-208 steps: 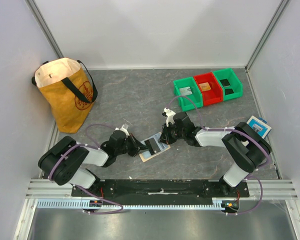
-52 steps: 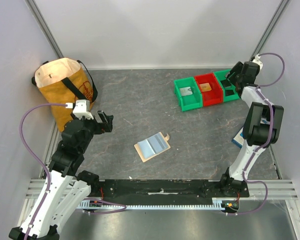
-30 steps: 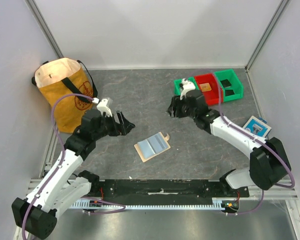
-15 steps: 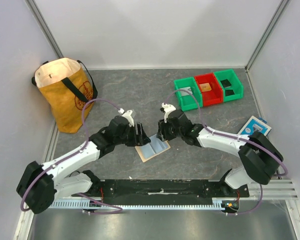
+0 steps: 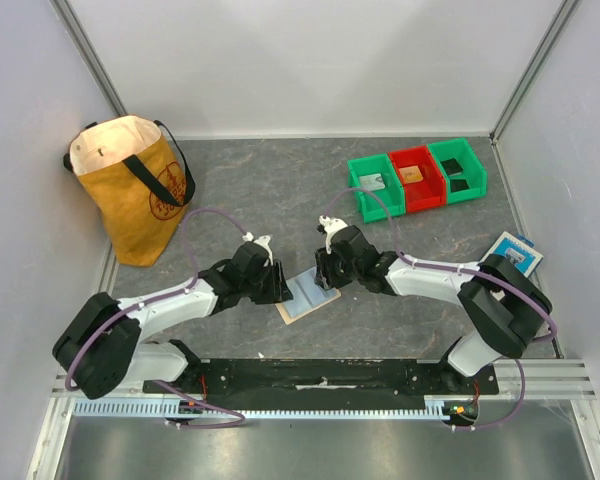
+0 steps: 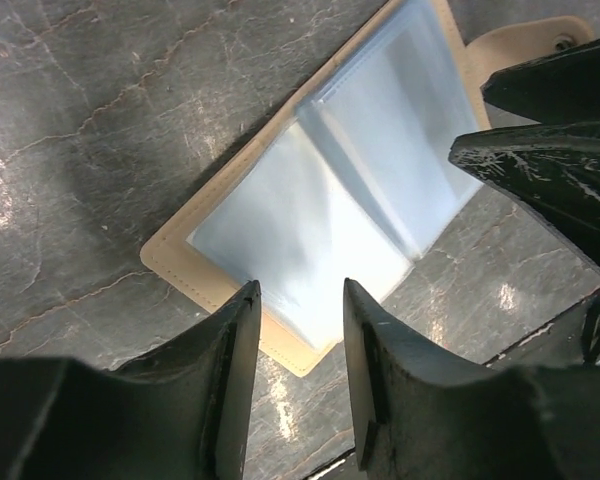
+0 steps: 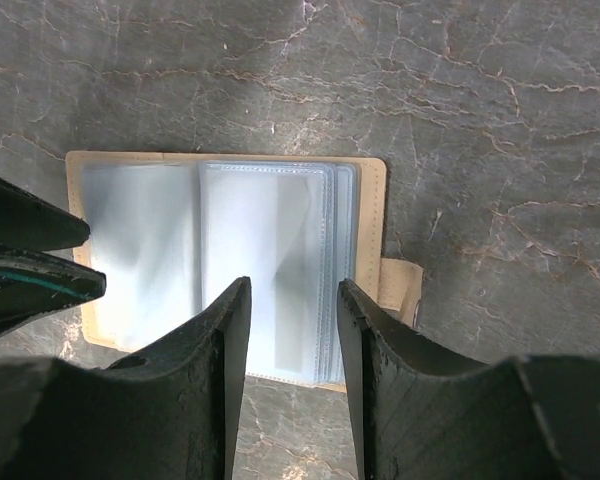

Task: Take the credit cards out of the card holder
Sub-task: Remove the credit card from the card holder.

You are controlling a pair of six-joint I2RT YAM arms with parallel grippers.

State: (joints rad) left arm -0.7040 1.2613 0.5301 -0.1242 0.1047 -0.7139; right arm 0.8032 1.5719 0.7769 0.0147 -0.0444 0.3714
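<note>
Looking down from the top cam, we see the card holder (image 5: pixel 308 296) lying open & flat on the grey table (image 5: pixel 260 190), pale blue inner face up, small tan tab at its far-right corner, about midway betw. the two arms. L gripper (image 5: pixel 283 283) sits at the holder's left edge, R gripper (image 5: pixel 323 272) at its far-right edge, near the tab. In the L wrist cam, we find the gripper (image 6: pixel 300 290) with fingers apart, nothing betw. them, over the holder's (image 6: pixel 320 230) near border. R wrist cam: same story, gripper (image 7: pixel 293 287) spread, nothing pinched, above the stacked clear sleeves of the holder (image 7: pixel 230 260). We can't tell whether either one touches it. An orange-tan card (image 5: pixel 412 174) lies in the red bin (image 5: pixel 416 159); dark flat cards (image 5: pixel 458 185) lie in the green bin (image 5: pixel 458 150) to its right, well apart from the holder.
</note>
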